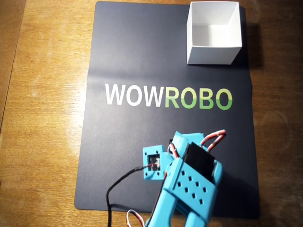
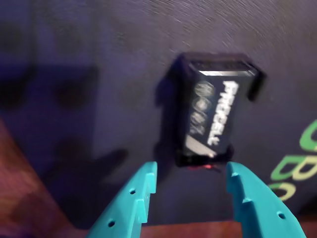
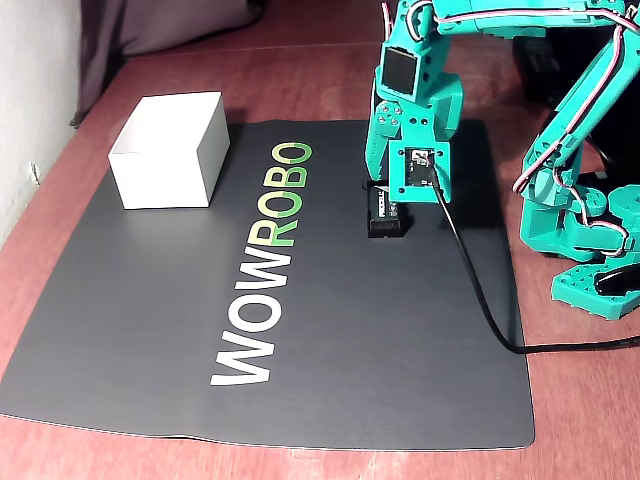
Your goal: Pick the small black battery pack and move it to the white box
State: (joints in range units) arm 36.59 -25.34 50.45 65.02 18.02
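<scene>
The teal two-finger hand (image 2: pixel 190 186) hangs open just short of the small black rectangular PROCELL battery pack (image 2: pixel 210 116) lying on the dark WOWROBO mat (image 3: pixel 300 340), well apart from the square white cardboard box (image 3: pixel 165 150), so it should straddle the pack's long sides squarely before closing.

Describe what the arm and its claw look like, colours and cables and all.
Turquoise plastic arm with black servo blocks and red-and-white wire loops. The claw has two turquoise fingers dotted with small holes. A black cable runs from its wrist camera.
</scene>
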